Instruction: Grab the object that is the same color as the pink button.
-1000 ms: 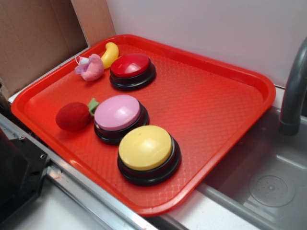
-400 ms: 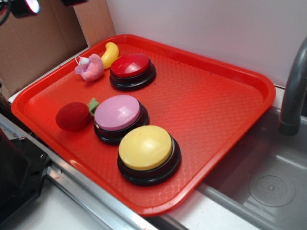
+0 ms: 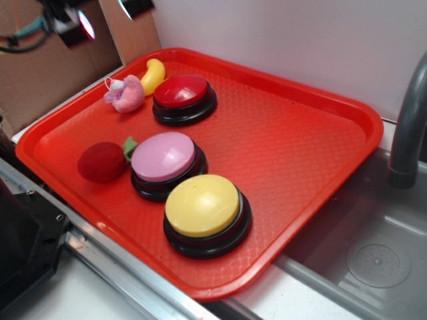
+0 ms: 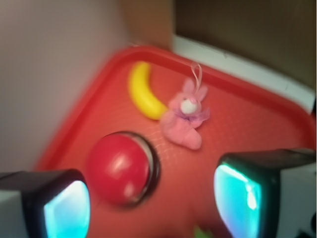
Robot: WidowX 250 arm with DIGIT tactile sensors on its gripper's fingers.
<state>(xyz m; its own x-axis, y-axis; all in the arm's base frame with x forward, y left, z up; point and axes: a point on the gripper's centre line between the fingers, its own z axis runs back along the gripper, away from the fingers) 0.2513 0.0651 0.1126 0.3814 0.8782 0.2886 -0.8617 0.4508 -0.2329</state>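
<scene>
A red tray (image 3: 320, 127) fills the bench beside a sink. The pink plush toy (image 4: 185, 121) lies untouched near its far corner, beside the banana toy (image 4: 143, 91). The claw (image 4: 151, 203) is held wide above; descent and grasp remain.

This looks like a toy kitchen set up as a robot test bench. A grey sink basin (image 3: 373, 253) with a round drain and a dark curved faucet (image 3: 407, 127) sit well off to the far side from the claw (image 3: 103, 17), across the red cafeteria-style tray (image 3: 300, 140). Just behind the claw stands brown cardboard (image 3: 40, 73) against a plain white wall (image 3: 280, 40), probably makeshift backing rather than real kitchen fittings.
</scene>
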